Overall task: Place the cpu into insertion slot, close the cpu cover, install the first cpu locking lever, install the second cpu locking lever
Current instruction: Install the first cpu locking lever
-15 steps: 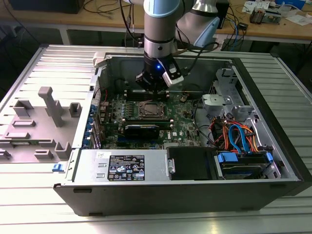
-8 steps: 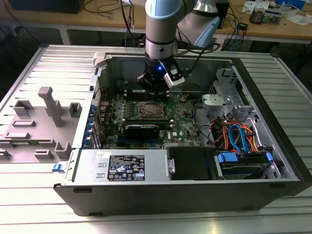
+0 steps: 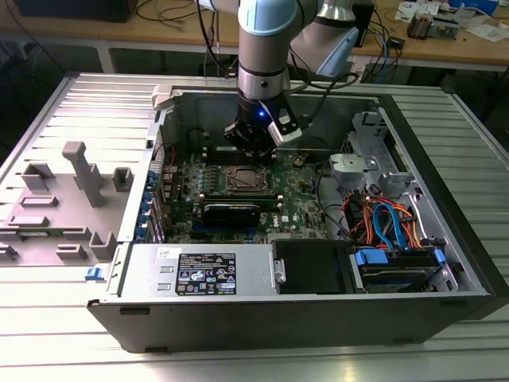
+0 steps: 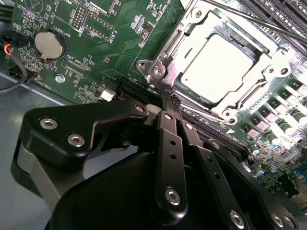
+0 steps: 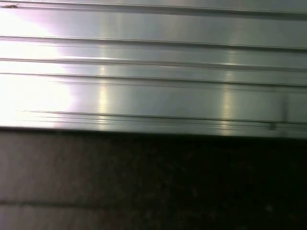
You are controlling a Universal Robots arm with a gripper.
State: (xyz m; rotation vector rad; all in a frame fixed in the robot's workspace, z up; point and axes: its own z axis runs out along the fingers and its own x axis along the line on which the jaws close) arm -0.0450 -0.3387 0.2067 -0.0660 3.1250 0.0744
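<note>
The cpu (image 4: 218, 67) lies flat in the insertion slot (image 3: 241, 180), its dull silver top showing through the window of the cpu cover (image 4: 175, 43), which is lowered over it. In the second wrist view my gripper (image 4: 169, 98) is shut, its two black fingers (image 4: 170, 143) pressed together with nothing visible between them. The tips sit right at the socket's near corner bracket (image 4: 158, 71). A thin wire locking lever (image 4: 259, 21) runs along the socket's far side. In the exterior view my gripper (image 3: 253, 147) hovers just behind the socket.
Inside the open computer case (image 3: 445, 199) are a black graphics card (image 3: 231, 213), a power supply (image 3: 199, 274) and coloured cables (image 3: 382, 219). A coin battery (image 4: 50, 44) sits on the green board. A grey fixture (image 3: 71, 199) stands at the exterior view's left on the ribbed metal table (image 5: 153, 72).
</note>
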